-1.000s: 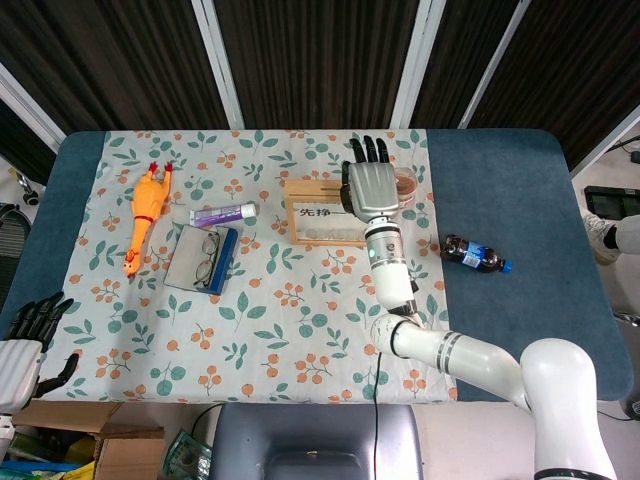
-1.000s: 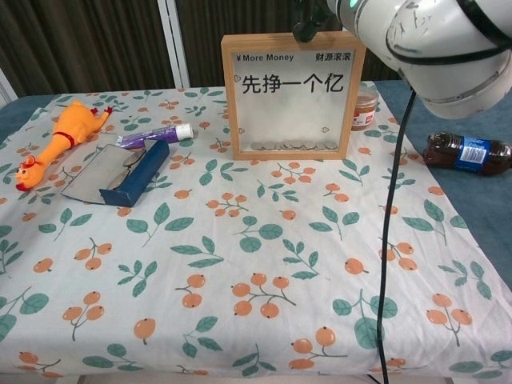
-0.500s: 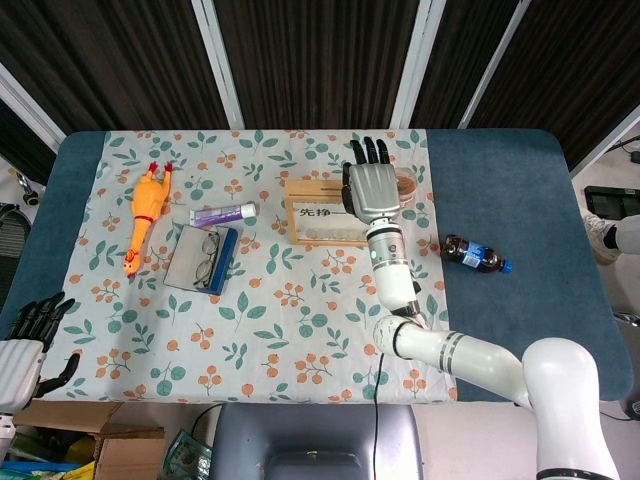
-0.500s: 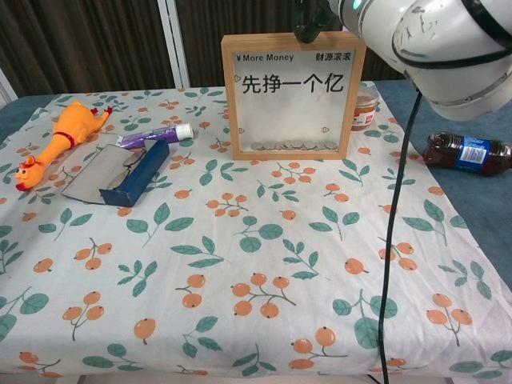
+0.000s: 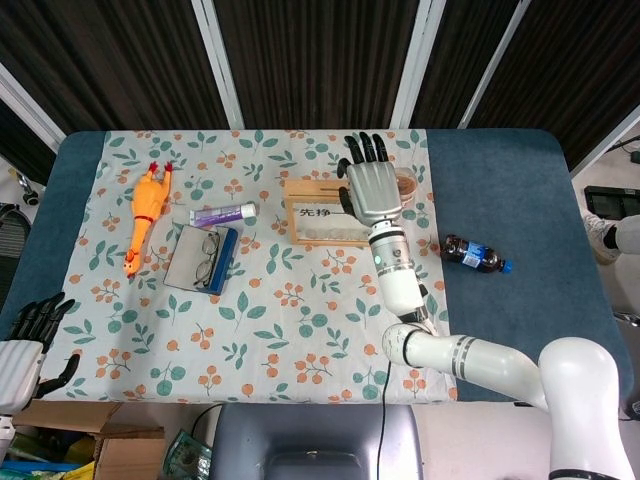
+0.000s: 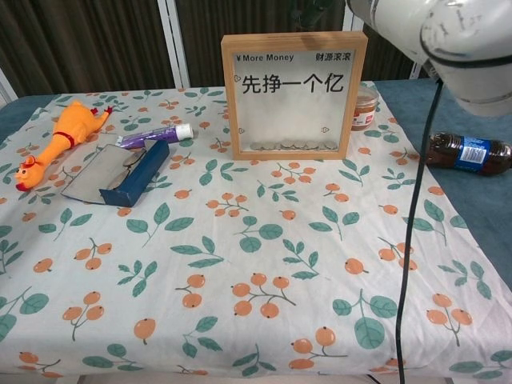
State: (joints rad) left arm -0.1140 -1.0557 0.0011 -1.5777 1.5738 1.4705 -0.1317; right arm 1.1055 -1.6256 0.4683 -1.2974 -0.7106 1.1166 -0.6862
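My right hand (image 5: 372,186) hovers over the top right of a wooden picture-frame coin box (image 5: 318,224), fingers spread and holding nothing. In the chest view the box (image 6: 294,94) stands upright with coins along its bottom, and only my right arm (image 6: 448,40) shows at the top right. A small jar (image 5: 406,184) sits just right of the hand, beside the box (image 6: 365,108). My left hand (image 5: 25,338) hangs off the table's near left corner, fingers apart and empty.
A cola bottle (image 5: 475,255) lies on the blue table right of the floral cloth. On the left are a rubber chicken (image 5: 145,215), a purple toothpaste tube (image 5: 222,213) and an open glasses case with glasses (image 5: 202,258).
My right hand has shifted slightly toward the far side of the table, and the arm has risen and moved right in the chest view. The left hand is still.
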